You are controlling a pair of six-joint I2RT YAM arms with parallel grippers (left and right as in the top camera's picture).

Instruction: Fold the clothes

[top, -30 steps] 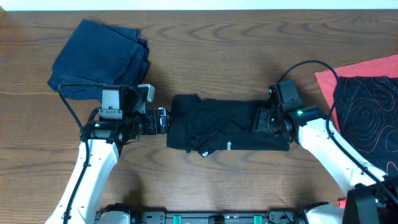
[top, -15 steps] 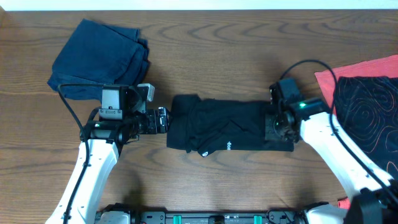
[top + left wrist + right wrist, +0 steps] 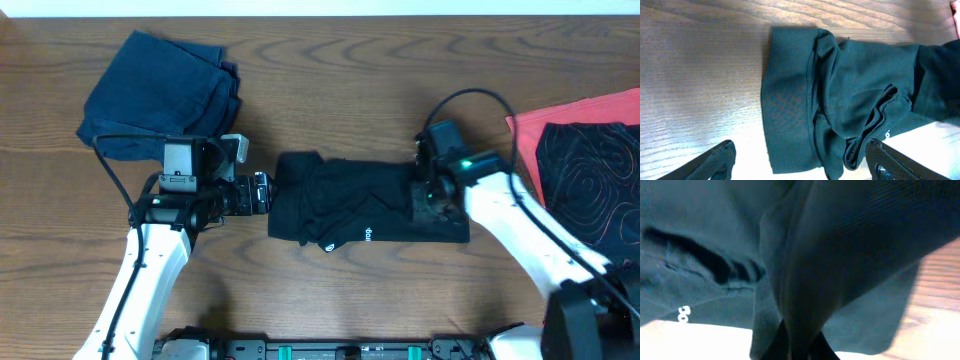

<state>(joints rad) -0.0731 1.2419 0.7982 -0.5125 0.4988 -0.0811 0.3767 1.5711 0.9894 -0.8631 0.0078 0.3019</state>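
Counter (image 3: 360, 90): brown wood grain, under the black T-shirt and every other garment.

Black T-shirt (image 3: 350, 205): folded into a long band lying crosswise at the centre of the counter, rumpled along its near edge; left end a flat, straight hem (image 3: 790, 100).

Blue denim (image 3: 160, 95): bunched heap well apart from the black T-shirt, beyond its left end and farther back.

Red piece (image 3: 525, 130): spread flat off the black T-shirt's right end, near but not touching, running out of view.

Swirl-patterned piece (image 3: 590, 190): black with thin red line loops, lying on the red piece, on its side away from the black T-shirt.

Left gripper (image 3: 262, 193): just beside the black T-shirt's left hem, fingers spread wide (image 3: 805, 165), holding nothing.

Right gripper (image 3: 425, 195): over the black T-shirt's right end, fingers pressed together (image 3: 790, 347) on a pinched ridge of its fabric (image 3: 840, 240).

Logo marks (image 3: 367, 234): small, white, along the black T-shirt's near edge; one also visible from the right wrist (image 3: 684, 313).
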